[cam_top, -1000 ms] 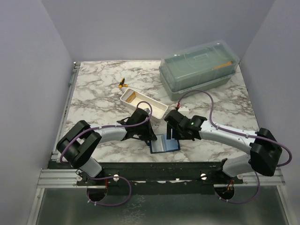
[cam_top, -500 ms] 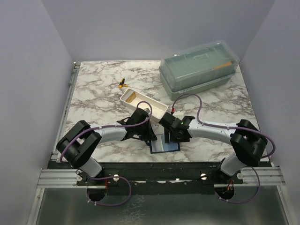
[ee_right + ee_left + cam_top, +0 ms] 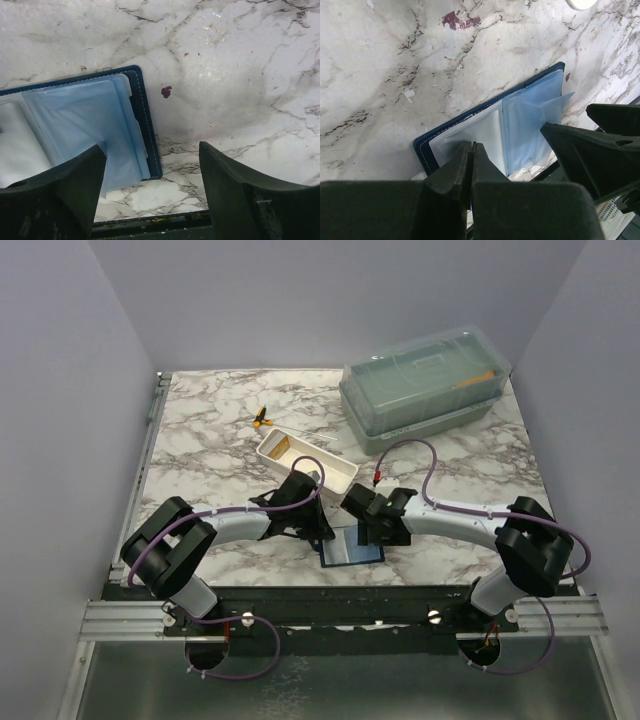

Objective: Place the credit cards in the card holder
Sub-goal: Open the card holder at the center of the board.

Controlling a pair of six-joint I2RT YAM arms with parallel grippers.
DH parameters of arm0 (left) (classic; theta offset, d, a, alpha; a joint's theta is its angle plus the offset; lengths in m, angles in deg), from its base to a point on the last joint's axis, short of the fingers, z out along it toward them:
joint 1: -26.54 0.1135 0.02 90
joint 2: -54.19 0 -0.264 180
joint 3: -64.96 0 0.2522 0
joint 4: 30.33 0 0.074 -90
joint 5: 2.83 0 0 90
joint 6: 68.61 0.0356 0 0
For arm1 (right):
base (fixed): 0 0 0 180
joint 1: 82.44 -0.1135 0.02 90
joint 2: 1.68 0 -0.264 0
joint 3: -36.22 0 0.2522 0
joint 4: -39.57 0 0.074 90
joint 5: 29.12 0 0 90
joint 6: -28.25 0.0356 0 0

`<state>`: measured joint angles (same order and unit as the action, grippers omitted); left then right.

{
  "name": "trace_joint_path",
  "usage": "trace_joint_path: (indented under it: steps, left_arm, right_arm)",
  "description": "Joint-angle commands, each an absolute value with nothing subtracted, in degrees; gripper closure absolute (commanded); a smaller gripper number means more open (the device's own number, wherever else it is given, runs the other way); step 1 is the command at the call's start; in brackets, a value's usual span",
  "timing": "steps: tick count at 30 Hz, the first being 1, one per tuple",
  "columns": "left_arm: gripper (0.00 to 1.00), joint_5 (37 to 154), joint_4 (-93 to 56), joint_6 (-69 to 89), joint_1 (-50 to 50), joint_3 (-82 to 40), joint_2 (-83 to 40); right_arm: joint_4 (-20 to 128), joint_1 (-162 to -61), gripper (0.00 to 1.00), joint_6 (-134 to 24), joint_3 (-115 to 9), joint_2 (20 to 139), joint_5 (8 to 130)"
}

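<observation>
At the near edge of the bench (image 3: 200, 440) we note the card holder (image 3: 352, 550) lying open, long axis along that edge. Left end effector (image 3: 471, 148) is pressed together, tips on its left leaf. Right end effector (image 3: 150, 150) is spread wide and empty over its right leaf. A credit card (image 3: 279, 447) lies in the white tray (image 3: 330, 472) just beyond.

White marble-patterned table (image 3: 200, 450) (grey veins, a few dark red specks) lies under the left gripper (image 3: 322, 532) and right gripper (image 3: 365, 530). Plain pale lilac walls (image 3: 300, 300) rise beyond and to both sides of them. Even, soft light; a metal rail (image 3: 120, 618) runs along the near edge.
</observation>
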<state>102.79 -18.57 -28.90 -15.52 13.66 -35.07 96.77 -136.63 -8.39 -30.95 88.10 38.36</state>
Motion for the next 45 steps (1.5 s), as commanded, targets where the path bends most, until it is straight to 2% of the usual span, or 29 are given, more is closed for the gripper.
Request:
trace_joint_path:
  steps: [1, 7, 16, 21, 30, 38, 45]
  left_arm:
    - [1.0, 101.5, -15.87, -27.57, -15.15, 14.81, -35.1]
    - [1.0, 101.8, -15.87, -27.54, -15.14, 14.53, -35.07]
    - [1.0, 103.83, -16.02, -27.96, -15.19, 13.43, -35.04]
    - [1.0, 104.78, -16.3, -28.18, -15.16, 13.23, -34.64]
    - [1.0, 105.67, -16.31, -28.53, -15.17, 13.54, -34.15]
    - [1.0, 106.31, -16.31, -27.72, -15.2, 12.59, -33.59]
    - [1.0, 107.51, -16.31, -27.15, -15.19, 11.95, -34.33]
  right_arm:
    - [102.23, -136.3, 0.26, -6.77, -29.23, 87.08, 33.86]
    - [104.48, -136.05, 0.26, -6.19, -29.48, 86.21, 33.26]
    - [80.82, -136.08, 0.24, -17.14, -25.32, 76.56, 54.55]
    - [77.7, -136.05, 0.25, -15.94, -23.9, 73.34, 55.35]
    - [72.1, -135.11, 0.4, -14.82, -19.91, 74.51, 55.03]
    - [61.81, -133.15, 0.43, -14.1, -14.79, 78.14, 59.65]
    - [55.43, -129.0, 0.47, -13.54, -9.56, 74.91, 67.29]
